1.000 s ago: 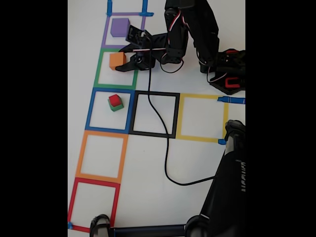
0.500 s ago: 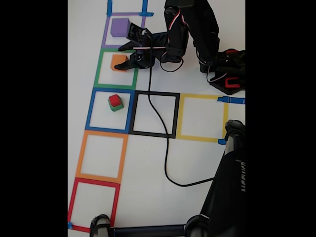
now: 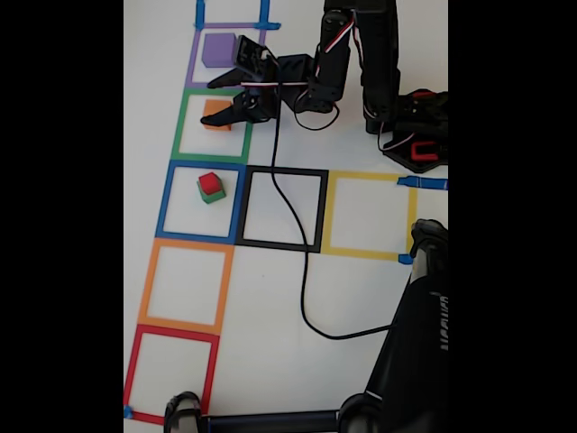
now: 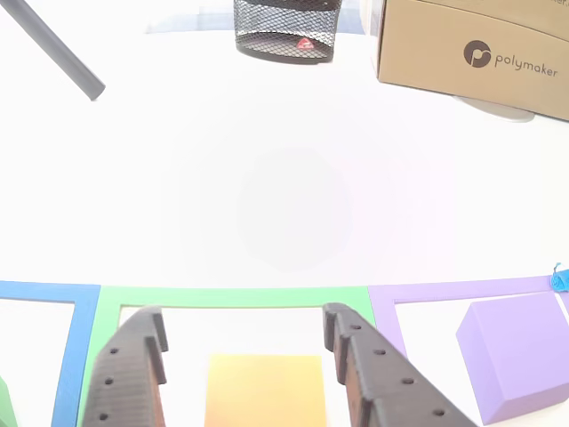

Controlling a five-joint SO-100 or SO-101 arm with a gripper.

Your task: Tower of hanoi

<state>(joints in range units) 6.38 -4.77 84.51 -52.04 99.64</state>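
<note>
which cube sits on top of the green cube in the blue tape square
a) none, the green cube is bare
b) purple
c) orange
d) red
d: in the fixed view the red cube rests on the green cube inside the blue tape square, while the orange cube lies in the green tape square by the gripper and the purple cube stands in the purple one.

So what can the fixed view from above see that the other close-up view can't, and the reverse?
The fixed view alone takes in the red cube stacked on the green cube in the blue square, plus the black, yellow, orange and red tape squares and the arm's base. The other view alone shows a cardboard box and a black mesh basket beyond the squares. Both show the open gripper around the orange cube and the purple cube next to it.
</note>
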